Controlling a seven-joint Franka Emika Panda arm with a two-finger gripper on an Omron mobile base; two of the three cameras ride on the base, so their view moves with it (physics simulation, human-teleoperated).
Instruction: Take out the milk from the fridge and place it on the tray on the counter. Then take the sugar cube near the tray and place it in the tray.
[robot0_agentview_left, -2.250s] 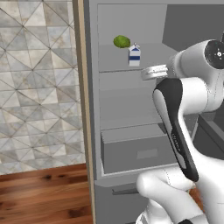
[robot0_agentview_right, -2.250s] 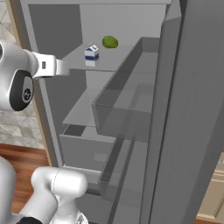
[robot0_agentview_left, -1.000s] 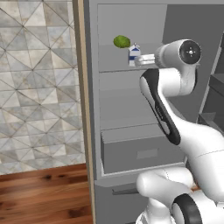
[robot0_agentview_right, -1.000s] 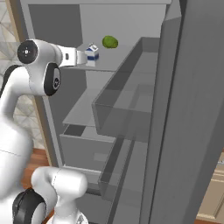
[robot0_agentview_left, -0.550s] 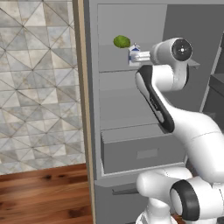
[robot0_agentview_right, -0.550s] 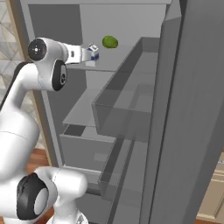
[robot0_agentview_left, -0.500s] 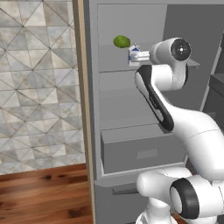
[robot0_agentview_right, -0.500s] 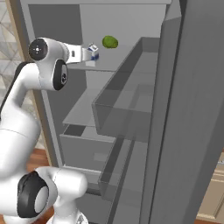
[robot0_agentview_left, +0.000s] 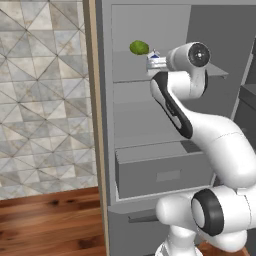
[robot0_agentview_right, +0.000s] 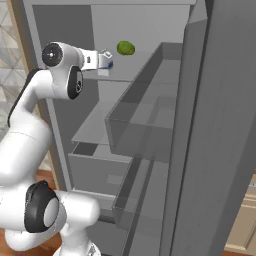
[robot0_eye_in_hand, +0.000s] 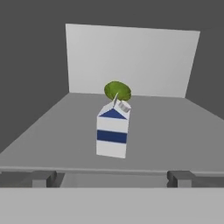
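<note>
Milk (robot0_eye_in_hand: 112, 132) upright on the upper shelf of the open fridge (robot0_agentview_left: 150, 130), toward the shelf's front edge, just ahead of a round green fruit (robot0_eye_in_hand: 117, 91). Gripper (robot0_eye_in_hand: 109, 178) level with that shelf, aimed at the carton, fingertips (robot0_eye_in_hand: 41, 178) spread wide either side of it, nothing clasped, no contact visible.

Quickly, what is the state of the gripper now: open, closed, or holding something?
Gripper: open, holding nothing; the milk stands just ahead on the fridge shelf.
</note>
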